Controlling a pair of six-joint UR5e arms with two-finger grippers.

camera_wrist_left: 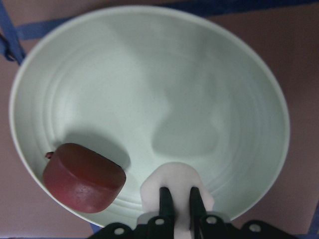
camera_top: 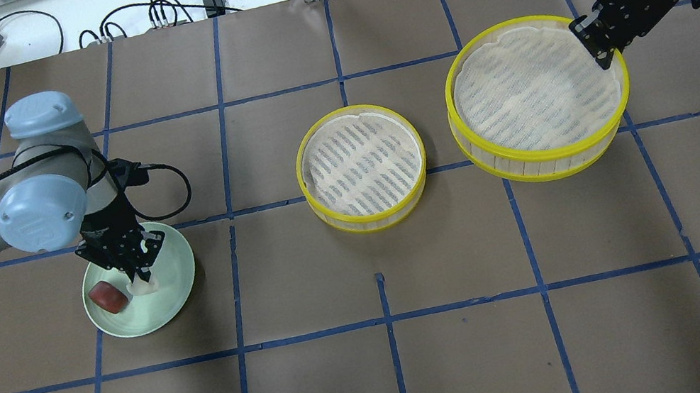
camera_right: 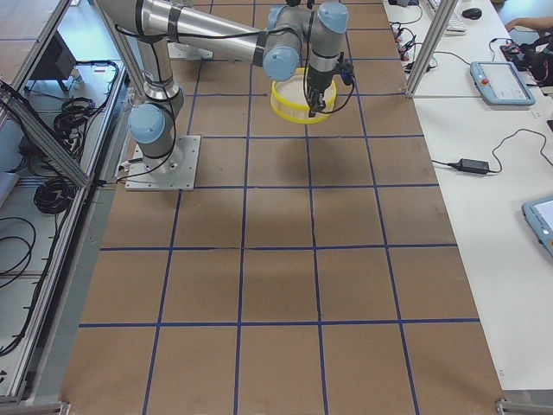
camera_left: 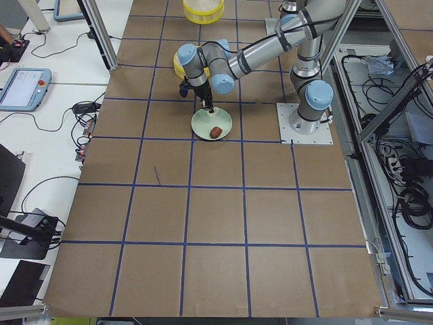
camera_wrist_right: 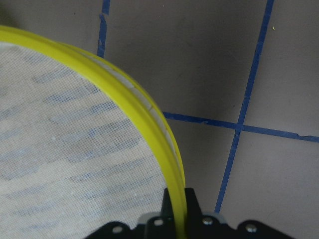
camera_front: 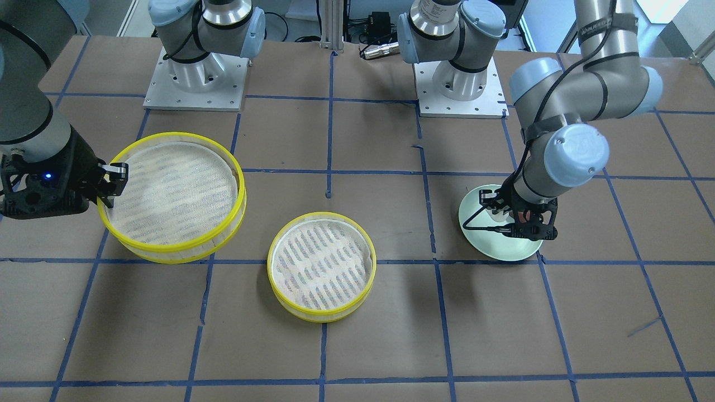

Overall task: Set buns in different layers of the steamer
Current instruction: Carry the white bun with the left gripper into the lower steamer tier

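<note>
Bun, white point(camera_wrist_left: 172, 175), pinched in near-closed left pincer point(camera_wrist_left: 180, 193), low on plate point(camera_top: 179, 270), red bun point(camera_top: 108, 297) beside. Free layer point(camera_top: 361, 167) on counter point(camera_top: 379, 364) lies rightward of plate. Second layer point(camera_top: 537, 93) clamped at rim by right pincer point(camera_wrist_right: 180, 198), farther right.

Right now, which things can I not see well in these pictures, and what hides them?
- white bun: left wrist view; the bottom edge and the fingers of the left hand cover its lower part.
- fingertips of the right hand: right wrist view; partly covered by the rim of the held steamer layer.
- other steamer layer: exterior left view; mostly behind the left arm.
</note>
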